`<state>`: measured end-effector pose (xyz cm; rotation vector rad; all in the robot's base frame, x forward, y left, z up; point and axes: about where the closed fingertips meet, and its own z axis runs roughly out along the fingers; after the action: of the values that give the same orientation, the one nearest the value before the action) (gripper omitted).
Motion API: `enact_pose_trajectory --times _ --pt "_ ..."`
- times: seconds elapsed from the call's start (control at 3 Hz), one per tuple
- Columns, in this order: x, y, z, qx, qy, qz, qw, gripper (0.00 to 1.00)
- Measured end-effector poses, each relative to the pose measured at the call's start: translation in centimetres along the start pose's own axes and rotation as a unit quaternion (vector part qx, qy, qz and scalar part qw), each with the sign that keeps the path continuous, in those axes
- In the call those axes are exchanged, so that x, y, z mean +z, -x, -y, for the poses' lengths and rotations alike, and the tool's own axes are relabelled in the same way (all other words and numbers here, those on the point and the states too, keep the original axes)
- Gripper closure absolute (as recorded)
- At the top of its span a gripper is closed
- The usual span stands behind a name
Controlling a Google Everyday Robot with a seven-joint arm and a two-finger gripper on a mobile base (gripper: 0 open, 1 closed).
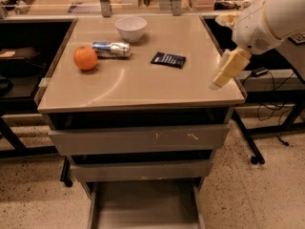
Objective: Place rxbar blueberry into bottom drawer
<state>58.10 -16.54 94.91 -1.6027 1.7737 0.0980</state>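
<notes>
The rxbar blueberry point(168, 59), a flat dark navy wrapper with pale lettering, lies on the beige cabinet top point(143, 87), right of centre. The bottom drawer point(145, 208) is pulled out at the foot of the cabinet, showing a plain grey floor with nothing in it. My gripper point(224, 73) hangs at the end of the white arm over the top's right edge, pointing down and left, right of and nearer than the bar, not touching it.
An orange point(85, 58), a silver-and-blue can point(111, 49) lying on its side and a white bowl point(131, 28) sit on the left and back of the top. Two upper drawers point(138, 140) are shut. Dark benches and cables flank the cabinet.
</notes>
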Motion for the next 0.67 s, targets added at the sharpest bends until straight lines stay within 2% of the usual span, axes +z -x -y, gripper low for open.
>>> enact_pose_trajectory --times 0.33,0.67 --pt "3.7 0.1 3.2 0.029 -0.006 0.072 0.9969 0.0" --pt "7.4 0.4 5.1 0.055 0.015 0.132 0.9895 0.0"
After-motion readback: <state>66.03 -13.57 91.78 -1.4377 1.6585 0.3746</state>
